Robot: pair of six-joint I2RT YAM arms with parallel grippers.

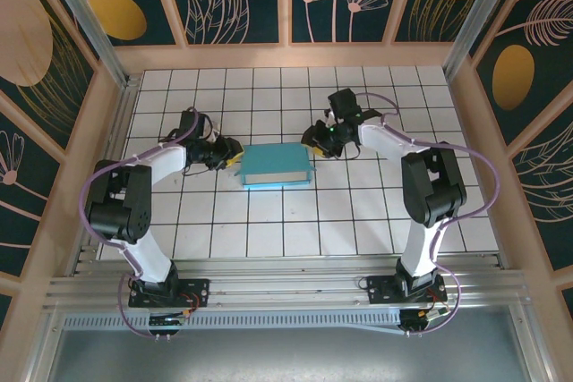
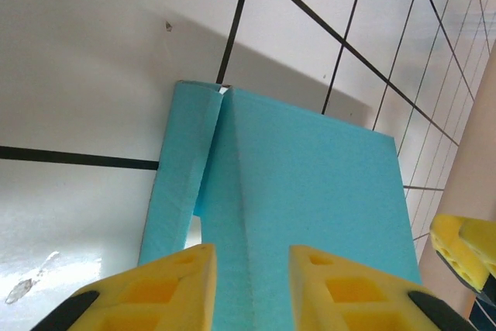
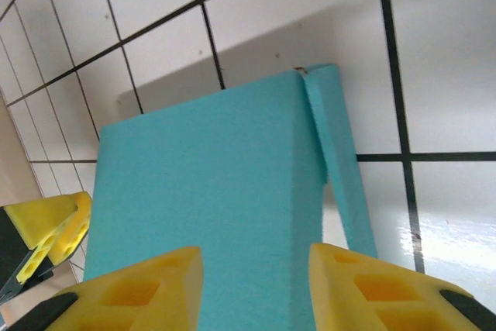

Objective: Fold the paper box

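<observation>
Top external view showed the paper box point(image 1: 276, 165) partly folded on the table point(image 1: 376, 221), between left gripper point(image 1: 231, 155) and right gripper point(image 1: 315, 139), both slightly parted and gripping nothing; its ends gaped, so the next move was probably pressing them flush.

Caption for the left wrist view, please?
Left jaws apart over the near end of the turquoise paper box, tiled table beyond.

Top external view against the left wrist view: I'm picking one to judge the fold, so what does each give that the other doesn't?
Top external adds: both whole arms and the full outline of the paper box, rectangular and still open at the front. Left wrist adds: close up, the end flap standing slightly off the box body, a gap beside it. Both: the turquoise box on the white tiled table, left hand and right hand at its opposite ends.
</observation>
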